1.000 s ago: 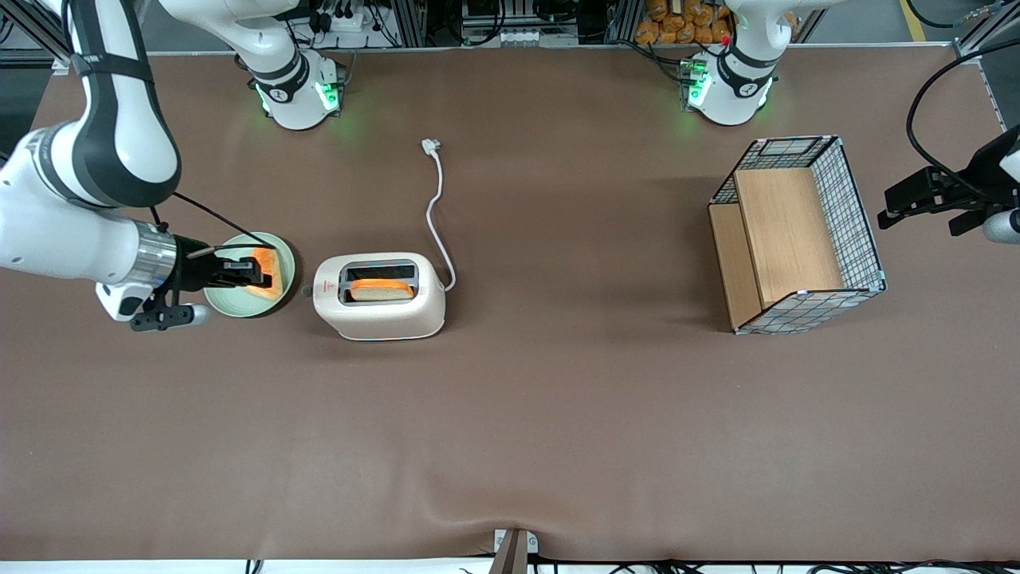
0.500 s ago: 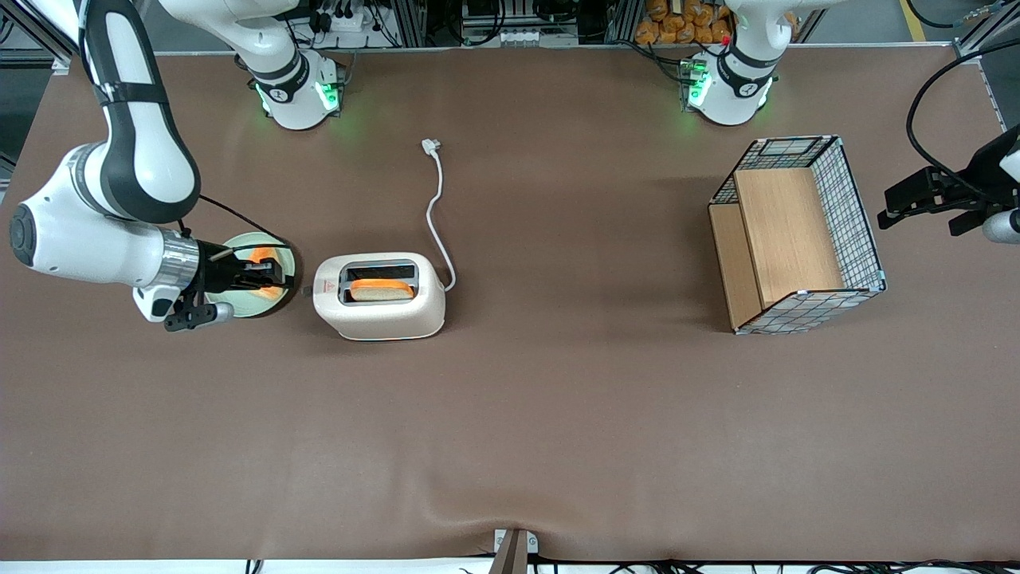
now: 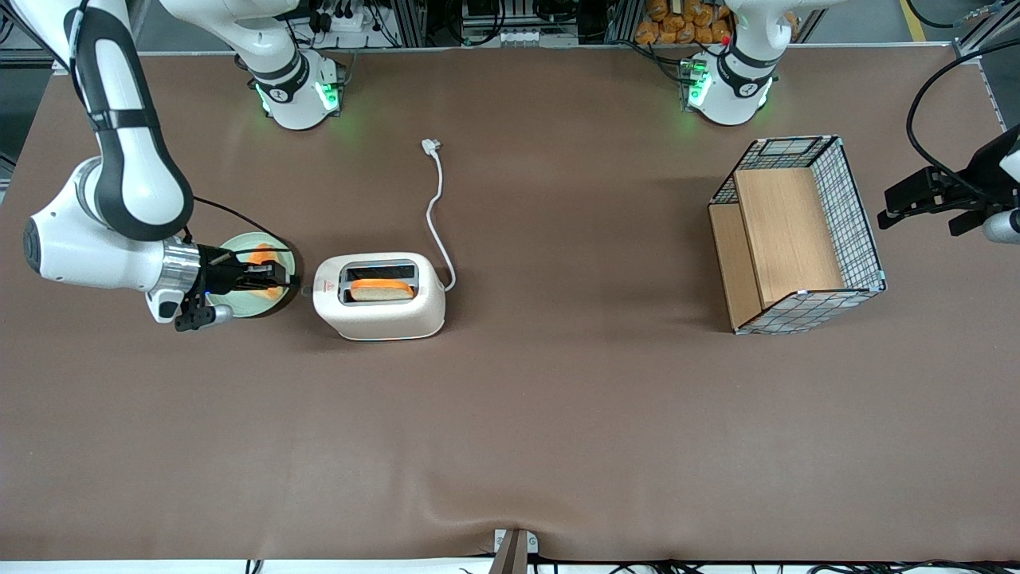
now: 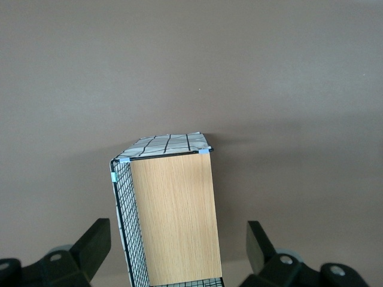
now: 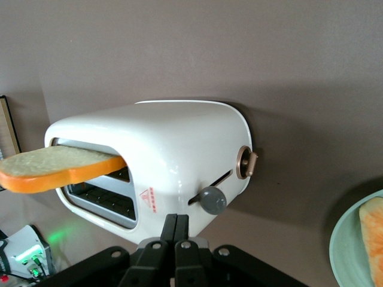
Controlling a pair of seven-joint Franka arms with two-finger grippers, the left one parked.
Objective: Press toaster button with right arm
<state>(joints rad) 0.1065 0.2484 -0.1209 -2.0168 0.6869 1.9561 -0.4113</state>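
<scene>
Your right arm [image 3: 111,239] reaches over the green plate [image 3: 239,307], its gripper [image 3: 288,281] pressed together, holding nothing, just short of the grey toaster button [image 5: 212,200] on the toaster [image 3: 381,299], where a bread slice [image 3: 381,289] sits.

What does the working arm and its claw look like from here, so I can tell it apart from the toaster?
The right arm is glossy white with wide black bands and a thin black cable along it. A ribbed silver wrist ring leads to a slim black two-finger claw, fingers pressed together, close to the cream-white toaster.
</scene>
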